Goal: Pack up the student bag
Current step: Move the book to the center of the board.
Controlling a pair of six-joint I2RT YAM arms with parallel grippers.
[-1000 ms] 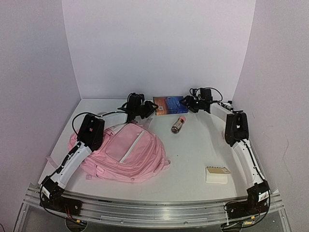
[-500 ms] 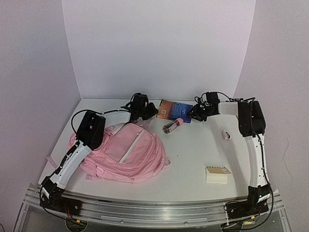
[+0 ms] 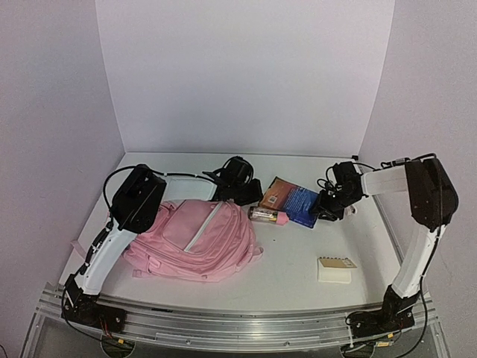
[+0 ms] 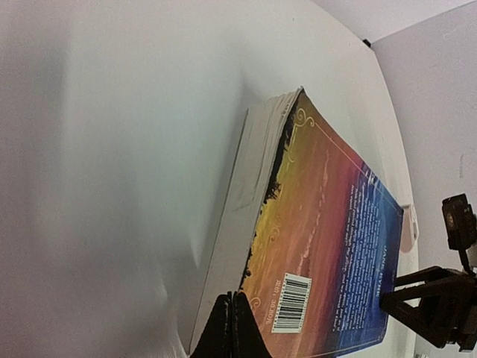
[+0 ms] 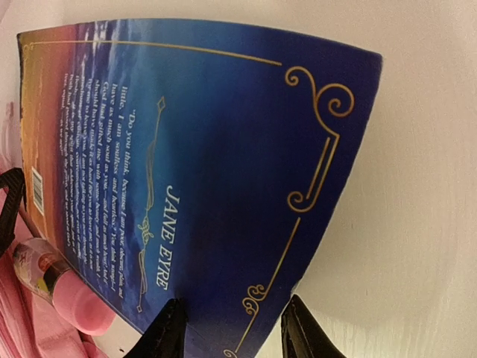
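Observation:
The pink student bag (image 3: pixel 190 235) lies flat at the left of the table; an edge of it shows in the right wrist view (image 5: pixel 13 328). My left gripper (image 3: pixel 242 191) is shut at the bag's far right top; nothing shows between its fingertips (image 4: pixel 232 328). A blue and orange paperback (image 3: pixel 293 200) lies right of it, also in the left wrist view (image 4: pixel 320 239) and the right wrist view (image 5: pixel 186 149). My right gripper (image 3: pixel 328 206) is open, its fingers (image 5: pixel 168 332) straddling the book's near right corner. A bottle with a pink cap (image 3: pixel 268 215) lies between book and bag.
A beige box (image 3: pixel 335 268) lies at the near right. A small white object (image 4: pixel 407 227) sits to the right of the book, near the right gripper. White walls close the back and both sides of the table.
The right gripper has swept toward the near side, and the book and bottle have slid with it up to the bag. The left gripper has moved right along the bag's top.

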